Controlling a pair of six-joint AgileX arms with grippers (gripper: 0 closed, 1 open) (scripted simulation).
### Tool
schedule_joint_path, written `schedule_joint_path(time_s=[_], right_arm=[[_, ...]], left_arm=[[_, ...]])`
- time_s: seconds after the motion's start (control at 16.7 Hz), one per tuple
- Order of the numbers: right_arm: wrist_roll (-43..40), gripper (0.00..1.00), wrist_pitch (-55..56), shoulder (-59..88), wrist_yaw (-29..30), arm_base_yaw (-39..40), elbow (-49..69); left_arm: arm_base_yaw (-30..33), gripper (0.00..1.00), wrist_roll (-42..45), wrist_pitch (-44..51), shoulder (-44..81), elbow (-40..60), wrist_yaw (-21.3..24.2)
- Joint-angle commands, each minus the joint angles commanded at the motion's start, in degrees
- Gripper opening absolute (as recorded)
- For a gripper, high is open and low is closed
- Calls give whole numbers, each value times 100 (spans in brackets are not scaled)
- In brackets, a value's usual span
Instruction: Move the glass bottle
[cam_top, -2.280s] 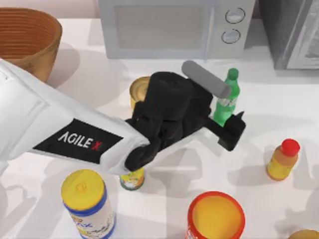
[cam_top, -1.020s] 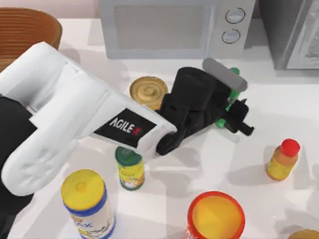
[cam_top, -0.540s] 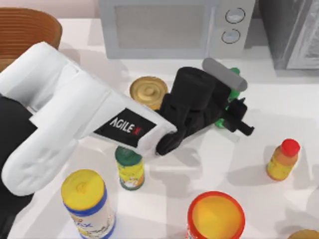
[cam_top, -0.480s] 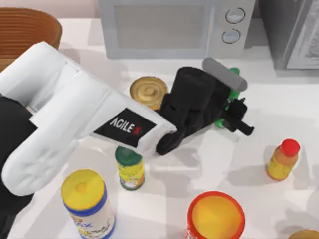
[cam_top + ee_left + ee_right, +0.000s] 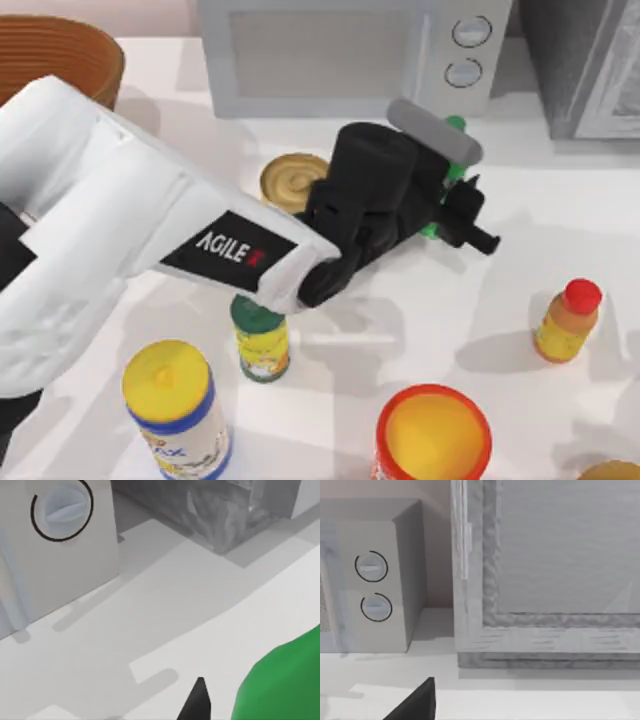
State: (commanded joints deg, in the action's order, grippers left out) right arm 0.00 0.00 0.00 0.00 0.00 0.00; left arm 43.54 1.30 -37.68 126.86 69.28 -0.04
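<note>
The left claw (image 5: 452,205) is clamped on the slim translucent green glass bottle (image 5: 447,170), far on the white tabletop (image 5: 520,300) near the grey microwave (image 5: 340,50). Grasp looks done; carrying and setting down remain.

The one legible marking is "AGILEX" in white capitals, its last letter tinted red, on a black panel (image 5: 228,249) set into the white shell of the left arm (image 5: 110,250), seen from above. The blue-and-white canister with the yellow lid (image 5: 178,410) carries printed lettering on its side, too small to read. The green-lidded jar (image 5: 260,340) has a yellow label whose print cannot be made out. The microwave's two dials (image 5: 469,50) bear no readable figures.
</note>
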Motion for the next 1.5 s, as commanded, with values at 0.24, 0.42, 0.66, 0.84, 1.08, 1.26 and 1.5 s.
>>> schedule_joint_path(time_s=[0.24,0.42,0.66,0.84,1.08,1.26,1.5], right_arm=[[0,100,0,0,0,0,0],[0,100,0,0,0,0,0],[0,100,0,0,0,0,0],[0,100,0,0,0,0,0],[0,100,0,0,0,0,0],[0,100,0,0,0,0,0],[0,100,0,0,0,0,0]], left_arm=[[1,0,-225,-303,-1245,-939,-918],[-211,0,-478,-504,-2458,-1958,-1665],[-1086,0,-805,-759,-3472,-3385,-2028],[-1675,0,-909,-590,-3742,-4045,-2057],[-1903,0,-940,-380,-3650,-4308,-2130],[-1879,0,-924,-385,-3644,-4304,-2131],[-2109,0,-776,-388,-3511,-4267,-2095]])
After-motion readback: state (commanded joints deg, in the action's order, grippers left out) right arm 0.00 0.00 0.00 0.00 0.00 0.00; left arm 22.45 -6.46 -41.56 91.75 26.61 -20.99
